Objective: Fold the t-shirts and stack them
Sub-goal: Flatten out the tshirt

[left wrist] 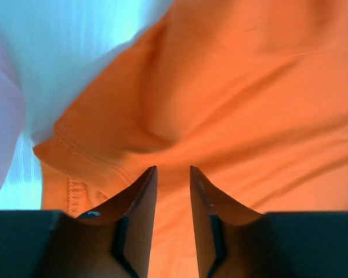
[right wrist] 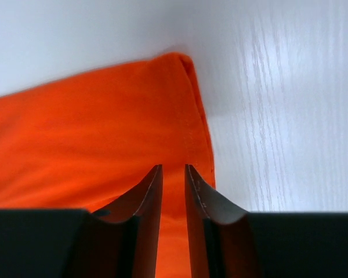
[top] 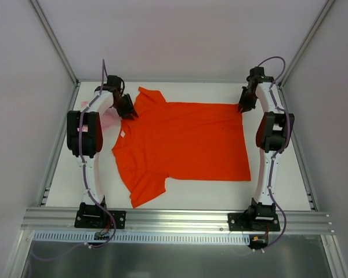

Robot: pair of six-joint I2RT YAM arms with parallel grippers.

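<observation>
Orange-red t-shirt (top: pixel 185 139): spread flat in the middle of the overhead frame on the white tabletop (top: pixel 185 200), collar toward the left, hem toward the right, one sleeve pointing to the upper left and the other to the lower left.
Pink t-shirt (top: pixel 109 120): only a pale patch shows at the left of the frame, mostly hidden behind the left arm, just beside the orange shirt's collar end.
Left tool (top: pixel 127 113): down over the upper-left sleeve and shoulder; in the wrist view its jaws stand a little parted above the cloth by the sleeve seam, with nothing pinched between them.
Right tool (top: pixel 243 107): over the upper-right hem corner; jaws likewise slightly parted, straddling the edge, no cloth nipped.
Handling: light, limp and thin, judging by the soft wrinkles; it should drape and sag rather than hold a crease, and may drag across the smooth surface.
Where to take hold: probably the doubled hem corner and the stitched sleeve seam, both edges thick enough to pinch firmly, lifted together so the fold lands square.
</observation>
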